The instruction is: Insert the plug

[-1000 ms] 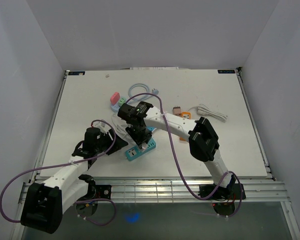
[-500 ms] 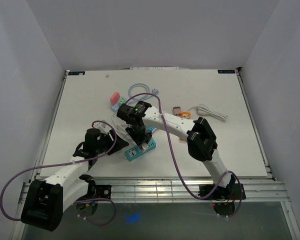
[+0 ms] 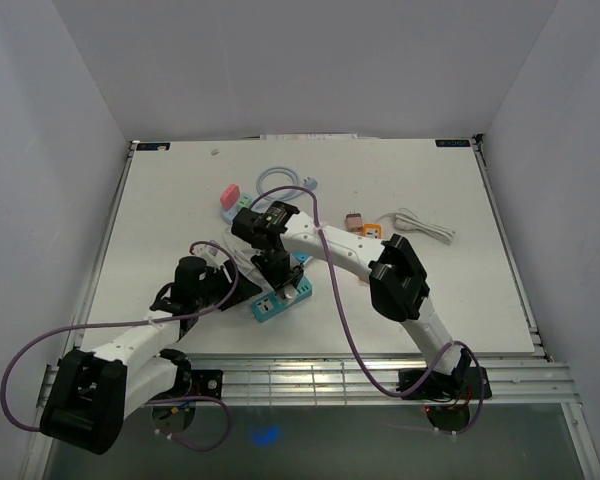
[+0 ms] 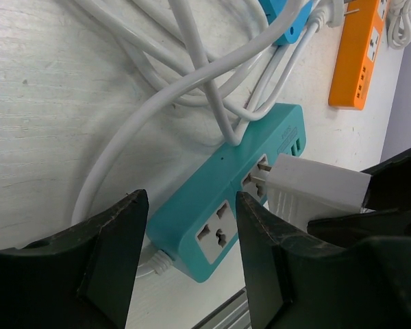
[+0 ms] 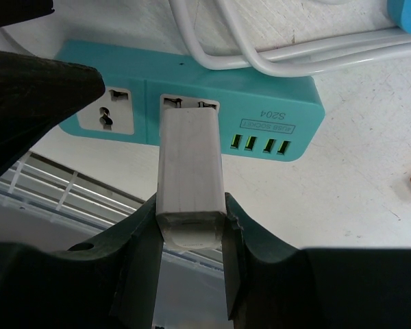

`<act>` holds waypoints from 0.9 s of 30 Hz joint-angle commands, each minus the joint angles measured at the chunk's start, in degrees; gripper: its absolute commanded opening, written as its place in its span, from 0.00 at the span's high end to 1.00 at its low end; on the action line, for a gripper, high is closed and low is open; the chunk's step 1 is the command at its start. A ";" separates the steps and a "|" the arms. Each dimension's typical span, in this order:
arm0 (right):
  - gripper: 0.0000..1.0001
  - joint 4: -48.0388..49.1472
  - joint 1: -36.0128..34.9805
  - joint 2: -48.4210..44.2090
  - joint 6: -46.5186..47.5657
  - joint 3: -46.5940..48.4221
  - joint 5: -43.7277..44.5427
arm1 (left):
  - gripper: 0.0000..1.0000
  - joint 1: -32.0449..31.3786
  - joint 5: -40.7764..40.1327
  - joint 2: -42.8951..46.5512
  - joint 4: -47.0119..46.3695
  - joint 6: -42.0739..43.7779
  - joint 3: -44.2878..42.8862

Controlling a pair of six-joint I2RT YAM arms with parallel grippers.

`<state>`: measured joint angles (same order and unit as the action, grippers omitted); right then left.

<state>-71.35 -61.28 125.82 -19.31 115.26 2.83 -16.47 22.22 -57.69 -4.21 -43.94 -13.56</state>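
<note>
Plug (image 4: pixel 315 188) rear buried between right gripper (image 5: pixel 190 205) fingers; prongs masked in its wrist view; orange strip (image 4: pixel 353 62) clipped beyond.

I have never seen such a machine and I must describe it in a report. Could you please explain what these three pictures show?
Two white robot arms stand at the near edge of the table. The wide picture looks down from above; the others come from wrist cameras. On the table lie a teal power strip, an orange power strip and white cables. The right claw grips a white plug, its prongs partly in the teal strip. The left claw is open and empty.
</note>
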 commanded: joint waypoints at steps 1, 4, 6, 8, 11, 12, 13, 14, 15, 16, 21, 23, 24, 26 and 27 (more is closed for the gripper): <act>0.92 -3.17 -0.25 4.52 0.59 2.41 1.30 | 0.36 -1.98 -0.77 0.12 -2.21 0.61 0.20; 0.92 -3.18 -0.25 6.10 0.85 4.88 1.30 | 0.36 -4.17 -2.08 -0.49 -2.91 0.35 0.29; 0.92 -3.26 -0.16 6.98 1.29 5.67 1.04 | 0.36 -5.41 -3.05 -1.10 -3.09 0.26 0.03; 0.92 -3.53 -0.07 8.21 1.47 6.20 1.39 | 0.36 -7.17 -4.28 -1.90 -3.26 0.26 -0.32; 0.92 -3.36 0.02 9.00 1.99 6.29 0.95 | 0.38 -9.37 -5.86 -2.95 -3.53 0.52 -0.67; 0.92 -3.36 0.02 9.18 2.26 6.29 0.86 | 0.38 -10.15 -6.22 -3.21 -3.53 0.53 -0.76; 0.92 -3.18 0.10 9.35 2.26 6.03 1.12 | 0.39 -10.42 -6.57 -3.39 -3.61 0.61 -0.85; 0.92 -2.83 0.10 9.53 2.17 5.77 1.30 | 0.40 -10.51 -6.92 -3.65 -3.61 0.61 -0.85; 0.92 -2.65 0.19 9.62 2.17 5.68 1.13 | 0.41 -10.60 -7.01 -3.66 -3.53 0.53 -0.94; 0.92 -2.48 0.28 9.79 2.08 5.67 0.95 | 0.41 -10.78 -7.10 -3.66 -3.53 0.44 -0.85; 0.92 -2.12 0.72 10.85 1.73 7.25 0.51 | 0.48 -11.22 -7.80 -2.26 -3.61 0.44 -0.15; 0.92 -1.95 0.81 11.38 2.00 7.34 0.60 | 0.48 -11.30 -7.89 -1.81 -3.61 0.52 0.03; 0.92 -1.86 0.81 11.64 2.08 7.43 0.42 | 0.49 -11.39 -8.07 -1.55 -3.61 0.53 0.03; 0.92 -1.51 0.81 12.52 2.26 7.52 0.07 | 0.49 -11.48 -8.15 -1.63 -3.61 0.61 0.11; 0.92 -1.34 0.81 12.87 2.35 7.61 -0.02 | 0.49 -11.65 -8.16 -1.81 -3.61 0.61 0.03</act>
<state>-76.62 -60.84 132.84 -17.96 123.74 1.76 -27.62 15.11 -60.42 -7.35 -43.92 -13.56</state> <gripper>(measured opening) 0.397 0.512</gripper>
